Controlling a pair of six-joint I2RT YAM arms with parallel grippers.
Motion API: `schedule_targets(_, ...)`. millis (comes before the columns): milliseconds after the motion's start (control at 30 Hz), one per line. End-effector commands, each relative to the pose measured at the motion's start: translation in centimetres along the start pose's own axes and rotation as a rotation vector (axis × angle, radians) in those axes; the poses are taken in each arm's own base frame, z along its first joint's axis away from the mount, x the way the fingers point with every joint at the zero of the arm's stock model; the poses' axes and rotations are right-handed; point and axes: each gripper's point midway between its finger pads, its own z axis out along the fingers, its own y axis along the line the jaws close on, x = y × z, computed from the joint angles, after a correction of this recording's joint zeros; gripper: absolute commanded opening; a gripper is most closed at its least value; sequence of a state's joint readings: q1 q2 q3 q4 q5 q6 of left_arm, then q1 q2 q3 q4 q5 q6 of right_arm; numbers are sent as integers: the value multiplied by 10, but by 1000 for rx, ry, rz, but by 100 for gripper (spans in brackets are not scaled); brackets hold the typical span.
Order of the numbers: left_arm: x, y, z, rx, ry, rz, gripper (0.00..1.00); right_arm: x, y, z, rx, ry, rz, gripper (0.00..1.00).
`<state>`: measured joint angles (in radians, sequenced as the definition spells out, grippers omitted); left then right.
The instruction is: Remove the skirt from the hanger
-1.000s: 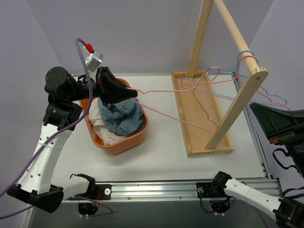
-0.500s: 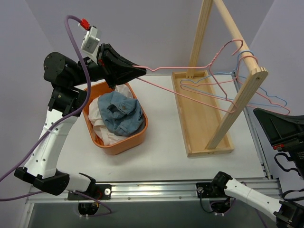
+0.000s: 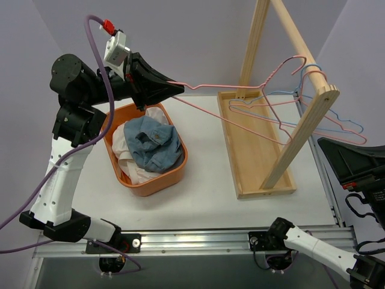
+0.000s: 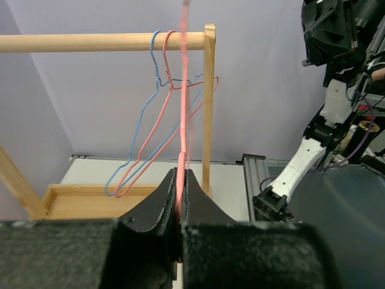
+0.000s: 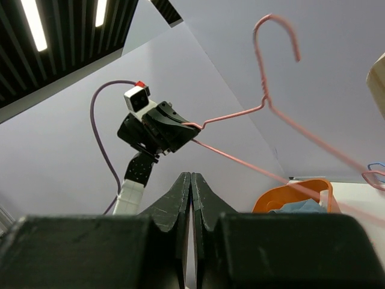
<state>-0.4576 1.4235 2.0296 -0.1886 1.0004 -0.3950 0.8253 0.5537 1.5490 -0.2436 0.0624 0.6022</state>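
Top external view: left fingers (image 3: 163, 90) clamped tight on pink hanger (image 3: 228, 88), held up left of wooden rack (image 3: 301, 126), hook by rack's top rail; touching or not, can't tell. Denim skirt (image 3: 150, 144) lies in orange basket (image 3: 182, 162) on desk (image 3: 210, 180), left of rack. Right fingers (image 5: 179, 205) pressed together, empty, right of rack.

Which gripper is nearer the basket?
Left. The left gripper hangs above the basket's far rim, shut on a hanger; the right gripper is beyond the rack, at the table's right edge.
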Motion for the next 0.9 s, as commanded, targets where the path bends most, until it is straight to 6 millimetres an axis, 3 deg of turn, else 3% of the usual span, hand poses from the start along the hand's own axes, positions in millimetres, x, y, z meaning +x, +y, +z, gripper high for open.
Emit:
schedule_targets(0,-2,2,-7,-50,43,94,2,-13,7,-5,-25,-48,2,0)
schedule_targets(167,0,6,-11,-74,51,114,2,-9,3,-5,-20,-47,9,0)
schedule_targets(567,-15,4,11,84,-81,55,2,-8,5,-3,-27,-47,24,0)
schedule_targets(700,-10,13,24,110,-92,-2,2,-8,5,-3,-27,-47,26,0)
schedule_targets(867,-8,3,48,163,-104,-13,2,-5,3,-1,-21,-41,24,0)
